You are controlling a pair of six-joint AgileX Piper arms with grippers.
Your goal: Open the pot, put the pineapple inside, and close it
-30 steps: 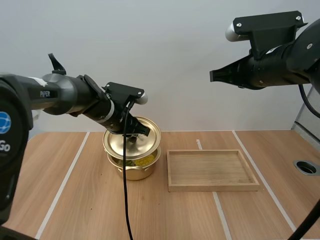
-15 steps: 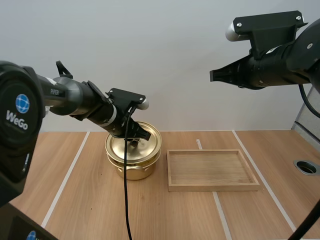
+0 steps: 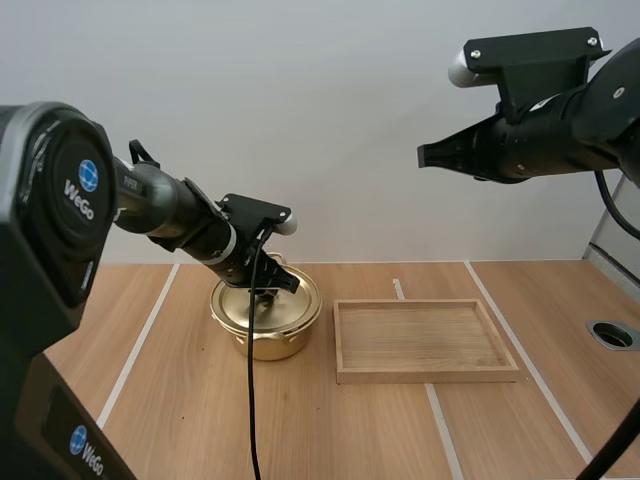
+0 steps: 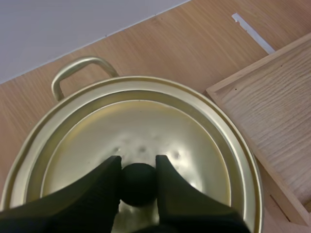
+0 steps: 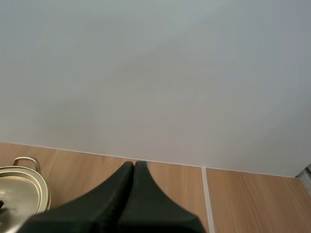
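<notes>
**Lid's on the pot, now let go without knocking it**

We've got our left gripper [image 4: 138, 167] clamped on the black knob [image 4: 138, 188] in the middle of the gold lid [image 4: 146, 121], with a finger pressed to each side of it. From the high view, the lid [image 3: 265, 303] looks like it's resting on the pot [image 3: 266, 340] all the way round. The pot stands on the counter [image 3: 200, 420], and the wooden tray [image 3: 425, 375] is just beside it at 3 o'clock. The lid hides what's inside, but we saw earlier that the pineapple is in there. The tray is bare though.

Our right gripper [image 3: 426, 154] hangs high up, around 1 o'clock from the pot and well apart from it. Its fingers [image 5: 127, 182] are pressed together on nothing.

We reckon this is the closing step, and it's nearly done. Here's how we'd do it:
- Check the lid rim sits even on the pot before letting go. A tilted lid will rock or slide.
- Open the fingers fully while the arm holds its place, so neither pad drags the knob sideways.
- Lift straight up, away from the lid. The knob is round and smooth, so a slanted pull could nudge the whole lid off.
- Keep the right arm parked. It isn't needed here.

Head count: 1 pot, 1 lid, 1 knob, 1 loop handle [image 4: 80, 68] that we can see, 1 tray and 2 grippers.
</notes>
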